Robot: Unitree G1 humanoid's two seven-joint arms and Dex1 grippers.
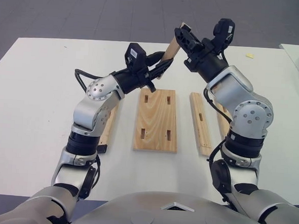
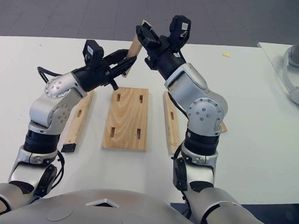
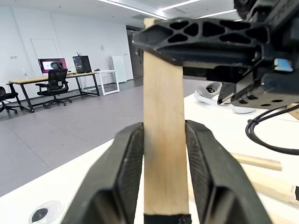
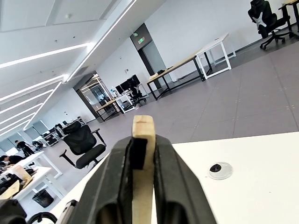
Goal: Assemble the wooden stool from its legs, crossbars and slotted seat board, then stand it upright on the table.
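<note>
- Upper centre of the head view: one leg (image 1: pixel 169 51) is held in the air over the table (image 1: pixel 39 85), tilted, with both claws on it.
- The left gripper (image 1: pixel 160 62) is clamped on the lower part. In its wrist view both fingers (image 3: pixel 122 172) press flat on the leg's narrow edges, with no gap.
- The right gripper (image 1: pixel 187 37) is closed on the upper end — its fingers (image 4: pixel 119 186) pinch the wide faces.
- Probable reason for the double grip: a transfer or re-orientation, so that the leg end can be aimed at a slot.
- The seat board (image 1: pixel 156 120) lies flat at mid-frame, slots up and unfilled — ready to take the leg ends.
- A spare leg (image 1: pixel 107 127) lies left of the board. A bar (image 1: pixel 200 124) lies just right of it, both within reach.
- No joint is made yet, so the assembly is at an early stage.
</note>
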